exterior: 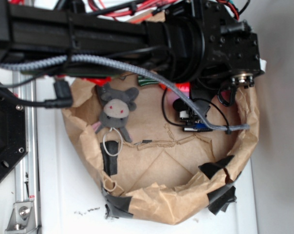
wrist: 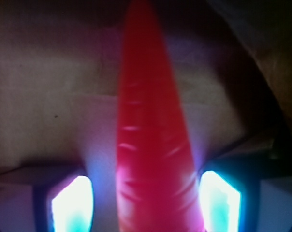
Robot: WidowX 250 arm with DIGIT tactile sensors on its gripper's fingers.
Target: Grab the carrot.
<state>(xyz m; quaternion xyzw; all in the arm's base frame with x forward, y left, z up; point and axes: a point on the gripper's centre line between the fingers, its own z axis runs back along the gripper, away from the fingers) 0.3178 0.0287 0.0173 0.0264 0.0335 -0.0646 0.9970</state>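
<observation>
Between gripper [wrist: 146, 203] fingers: carrot [wrist: 151, 145], leafy end hidden

The arm [exterior: 88, 34] is reaching across the top of the exterior view from left to right, lying roughly level, with a braided grey cable [exterior: 137, 68] looping beneath it. The wrist [exterior: 220, 39] is bending downward at the right end, hiding the gripper in this view. In the wrist view the gripper [wrist: 146, 198] is pointing down, its two fingers [wrist: 71, 203] showing at the lower corners and glowing white and cyan. The jaws are standing apart, one on each side of the carrot [wrist: 151, 145]; whether either finger is touching it is not discernible.
</observation>
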